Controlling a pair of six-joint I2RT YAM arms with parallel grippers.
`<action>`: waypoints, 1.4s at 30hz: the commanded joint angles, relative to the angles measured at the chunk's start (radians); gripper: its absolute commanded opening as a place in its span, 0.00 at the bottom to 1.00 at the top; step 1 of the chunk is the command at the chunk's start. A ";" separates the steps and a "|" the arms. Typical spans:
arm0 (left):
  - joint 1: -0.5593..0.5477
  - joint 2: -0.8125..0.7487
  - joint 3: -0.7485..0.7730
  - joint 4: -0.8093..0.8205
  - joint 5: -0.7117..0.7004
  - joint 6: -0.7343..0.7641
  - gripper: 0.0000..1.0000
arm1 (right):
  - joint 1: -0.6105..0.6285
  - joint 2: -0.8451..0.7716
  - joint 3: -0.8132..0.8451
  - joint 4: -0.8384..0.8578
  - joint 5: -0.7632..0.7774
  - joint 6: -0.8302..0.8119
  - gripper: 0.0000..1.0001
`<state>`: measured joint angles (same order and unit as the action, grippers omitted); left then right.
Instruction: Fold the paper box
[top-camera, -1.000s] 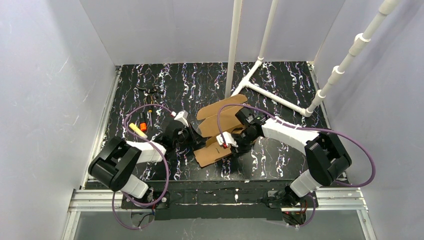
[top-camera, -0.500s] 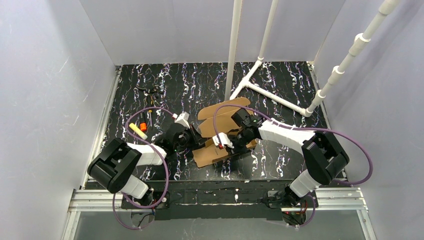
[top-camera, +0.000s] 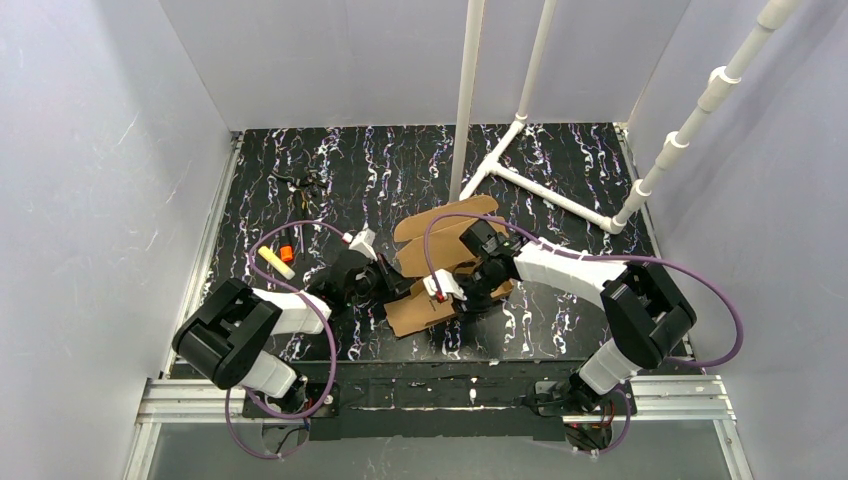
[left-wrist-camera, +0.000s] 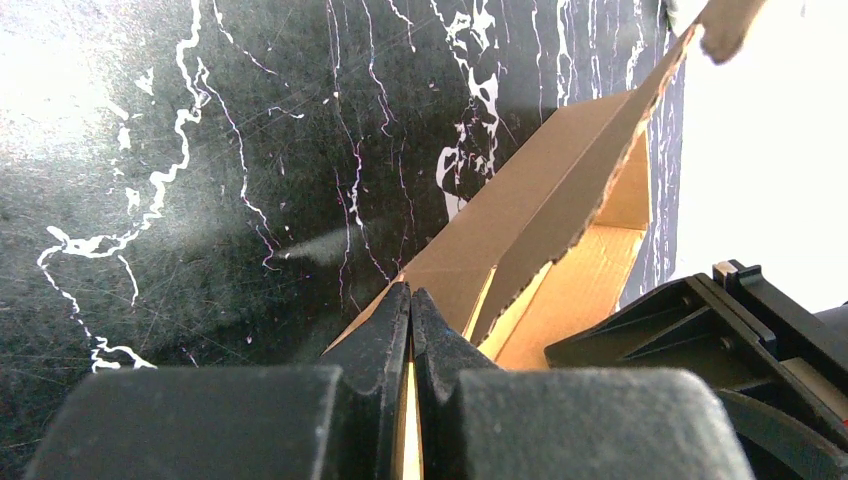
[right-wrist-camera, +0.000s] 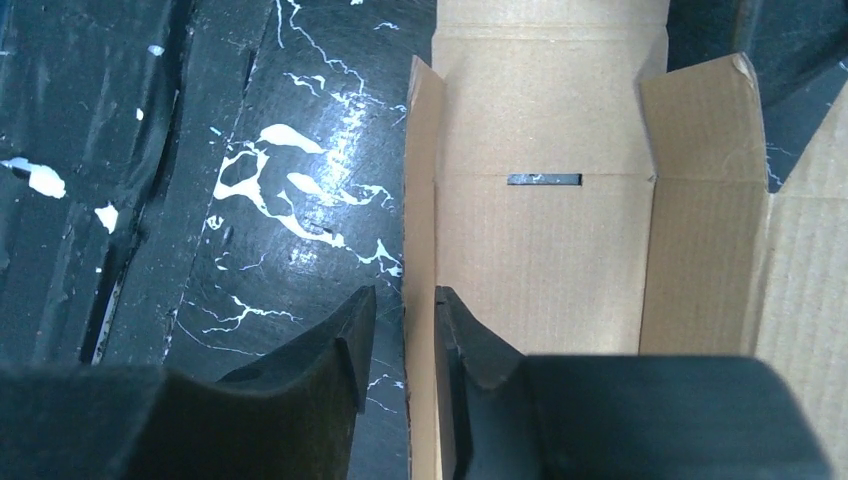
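The right arm has shifted only slightly over the last second, its white wrist camera still over the cardboard; the left arm has also stayed nearly in place; the paper box (top-camera: 412, 314) has barely shifted and still lies near the middle of the black marbled table (top-camera: 560, 160), partly raised, with one flap reaching away toward the white pipe frame (top-camera: 545, 195) and one lying flat toward the arms. The left gripper (left-wrist-camera: 411, 300) has its jaws pressed almost together, with only a thin pale sliver of cardboard between the fingertips, so it is pinching an edge of the box at the left side; beyond it a brown panel rises at a slant. The right gripper (right-wrist-camera: 400, 305) has its jaws only narrowly apart, astride an upright side wall of the box; the inner finger (right-wrist-camera: 462, 340) sits right against the wall's inside face, while the outer finger (right-wrist-camera: 340, 345) stands a little off it over the table; ahead of them the box floor lies flat, with a short slit (right-wrist-camera: 543, 180) across a crease and another wall standing on the far side.
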<state>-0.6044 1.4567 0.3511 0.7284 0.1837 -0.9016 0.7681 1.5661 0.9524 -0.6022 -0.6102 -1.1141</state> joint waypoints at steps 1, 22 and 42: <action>-0.001 -0.012 0.006 0.008 0.010 -0.022 0.00 | 0.005 0.009 -0.001 -0.062 -0.020 -0.059 0.37; -0.022 0.001 0.023 0.019 0.058 -0.100 0.00 | 0.024 0.001 -0.044 0.029 0.069 -0.028 0.11; -0.031 -0.071 -0.065 0.019 -0.081 -0.251 0.00 | 0.033 0.023 -0.032 0.110 0.095 0.085 0.03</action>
<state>-0.6308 1.4342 0.2981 0.7467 0.1486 -1.1240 0.7944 1.5772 0.9180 -0.5140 -0.5098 -1.0462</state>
